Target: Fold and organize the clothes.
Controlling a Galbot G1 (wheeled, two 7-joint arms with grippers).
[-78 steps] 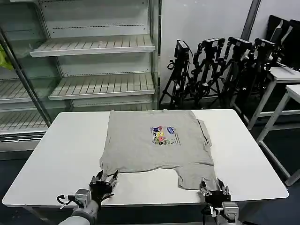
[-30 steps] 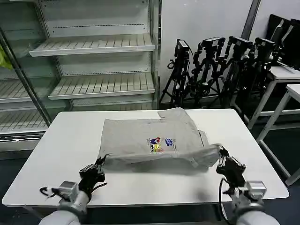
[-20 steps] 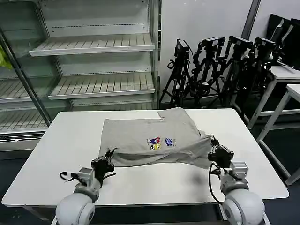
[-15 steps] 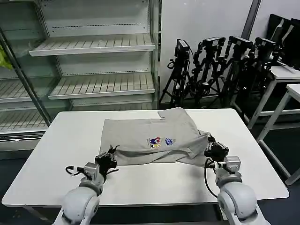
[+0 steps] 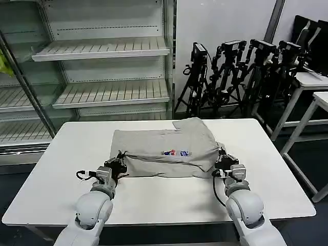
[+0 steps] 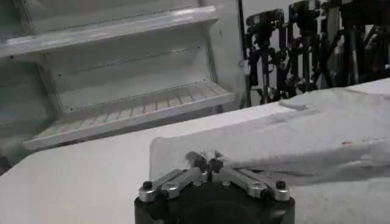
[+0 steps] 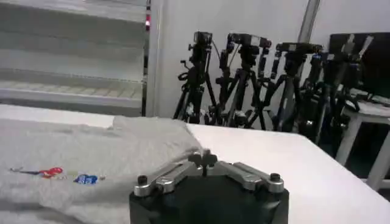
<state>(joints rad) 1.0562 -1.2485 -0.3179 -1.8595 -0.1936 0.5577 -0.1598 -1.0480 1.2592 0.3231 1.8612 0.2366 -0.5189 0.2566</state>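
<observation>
The clothes, a light grey T-shirt (image 5: 164, 146), lie on the white table (image 5: 66, 169) with the near part lifted and doubled back over the rest. Its coloured print (image 5: 177, 152) peeks out at the fold's front. My left gripper (image 5: 119, 160) is shut on the shirt's near left corner, with cloth pinched between the fingertips in the left wrist view (image 6: 207, 163). My right gripper (image 5: 221, 159) is shut on the near right corner, fingertips together at the cloth edge (image 7: 206, 159). The shirt (image 7: 91, 152) spreads beyond it, its print (image 7: 61, 175) showing.
An open shelving unit (image 5: 102, 51) stands behind the table at the back left. Black tripods (image 5: 241, 77) cluster at the back right. More white tables (image 5: 312, 92) stand at the right. Bare tabletop lies in front of the shirt and on both sides.
Both grippers have moved from the table's front edge toward the far side, carrying the shirt's near edge with them. The shirt is now doubled over and shorter front to back.
</observation>
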